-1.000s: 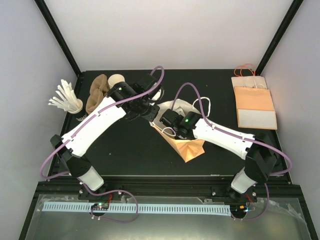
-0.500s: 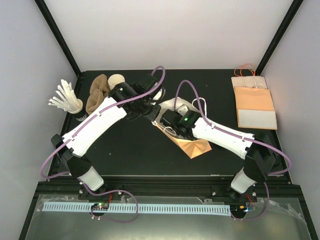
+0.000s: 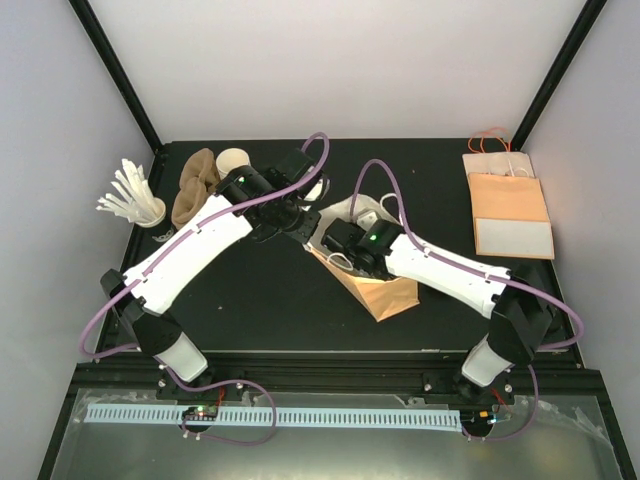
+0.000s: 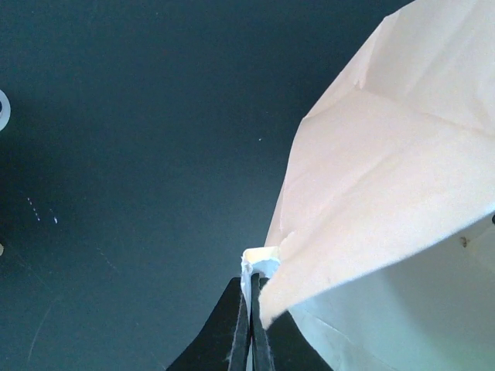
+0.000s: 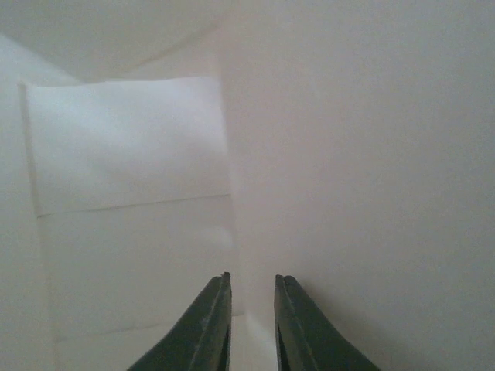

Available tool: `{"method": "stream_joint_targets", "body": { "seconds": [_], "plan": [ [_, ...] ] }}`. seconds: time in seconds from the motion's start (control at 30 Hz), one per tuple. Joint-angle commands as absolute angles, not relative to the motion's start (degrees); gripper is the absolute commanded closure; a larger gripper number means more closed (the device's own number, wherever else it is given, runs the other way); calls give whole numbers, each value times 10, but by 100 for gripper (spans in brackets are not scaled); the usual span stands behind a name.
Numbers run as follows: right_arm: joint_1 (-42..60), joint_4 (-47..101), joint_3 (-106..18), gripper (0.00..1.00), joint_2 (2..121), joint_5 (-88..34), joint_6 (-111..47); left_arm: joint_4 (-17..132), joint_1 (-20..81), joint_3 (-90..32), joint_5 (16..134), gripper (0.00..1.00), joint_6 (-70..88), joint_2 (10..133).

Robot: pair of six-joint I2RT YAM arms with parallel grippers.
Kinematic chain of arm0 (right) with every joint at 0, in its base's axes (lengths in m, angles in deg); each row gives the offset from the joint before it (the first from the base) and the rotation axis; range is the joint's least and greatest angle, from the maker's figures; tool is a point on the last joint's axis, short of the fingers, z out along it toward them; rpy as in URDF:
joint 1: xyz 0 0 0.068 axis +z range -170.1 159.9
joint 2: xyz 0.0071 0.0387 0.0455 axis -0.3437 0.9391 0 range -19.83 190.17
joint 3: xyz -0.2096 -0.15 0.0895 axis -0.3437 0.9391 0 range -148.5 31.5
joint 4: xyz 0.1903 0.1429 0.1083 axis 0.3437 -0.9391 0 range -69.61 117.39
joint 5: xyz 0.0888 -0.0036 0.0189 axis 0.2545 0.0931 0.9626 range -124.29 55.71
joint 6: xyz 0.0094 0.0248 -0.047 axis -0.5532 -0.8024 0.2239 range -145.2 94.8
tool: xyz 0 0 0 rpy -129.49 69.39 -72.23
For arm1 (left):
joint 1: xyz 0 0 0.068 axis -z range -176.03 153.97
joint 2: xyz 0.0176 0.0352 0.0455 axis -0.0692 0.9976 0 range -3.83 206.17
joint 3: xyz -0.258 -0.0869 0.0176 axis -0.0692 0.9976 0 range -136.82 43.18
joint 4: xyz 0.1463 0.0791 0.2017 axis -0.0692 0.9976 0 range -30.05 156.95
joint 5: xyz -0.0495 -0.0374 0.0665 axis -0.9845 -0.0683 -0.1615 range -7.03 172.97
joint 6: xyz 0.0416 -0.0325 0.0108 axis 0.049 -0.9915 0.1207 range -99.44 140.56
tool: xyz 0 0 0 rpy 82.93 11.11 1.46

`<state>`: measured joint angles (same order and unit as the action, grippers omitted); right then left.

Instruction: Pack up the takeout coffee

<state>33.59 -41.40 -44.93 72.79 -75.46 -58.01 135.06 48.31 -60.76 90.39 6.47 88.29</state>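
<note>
Setting: black table (image 3: 260, 300) inside a white-walled booth, seen from overhead, with both arms meeting at mid-frame.

Left gripper (image 4: 251, 282): clamped tight on the rim of the brown paper bag (image 3: 385, 292), pinching a folded corner of its mouth at bottom centre of the left wrist view.

Right gripper (image 5: 253, 277): pushed into the bag's mouth, with pale paper walls on every side in the right wrist view; jaws a narrow gap apart, nothing between them.

Brown paper bag: centre of the overhead frame, held up tilted by the left gripper, mouth toward upper left and base toward lower right, white handles looped near the right wrist.

Takeout coffee (image 3: 317, 188): hidden from view, lid not discernible.

Flat paper bags (image 3: 510, 210): stacked in the upper right of the table, well apart from both arms.

Stirrer cup (image 3: 135, 203): far left edge, white stirrers fanned out.

Brown sleeves (image 3: 195, 190): heaped just right of the stirrer cup.

Lidless white cups (image 3: 232, 158): upper left, just beside the sleeves.
</note>
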Motion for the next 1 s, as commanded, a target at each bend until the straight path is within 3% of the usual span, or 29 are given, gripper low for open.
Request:
{"method": "stream_joint_targets", "body": {
  "seconds": [0.0,0.4,0.97],
  "plan": [
    [328,-343,-454,80,684,-647,-538,1381,479,-621,892,98,73,863],
    [327,-276,-499,78,666,-497,-510,1375,478,-686,855,97,87,909],
    [328,-255,-568,74,576,-430,-510,1368,474,-689,844,96,92,936]
  ]
}}
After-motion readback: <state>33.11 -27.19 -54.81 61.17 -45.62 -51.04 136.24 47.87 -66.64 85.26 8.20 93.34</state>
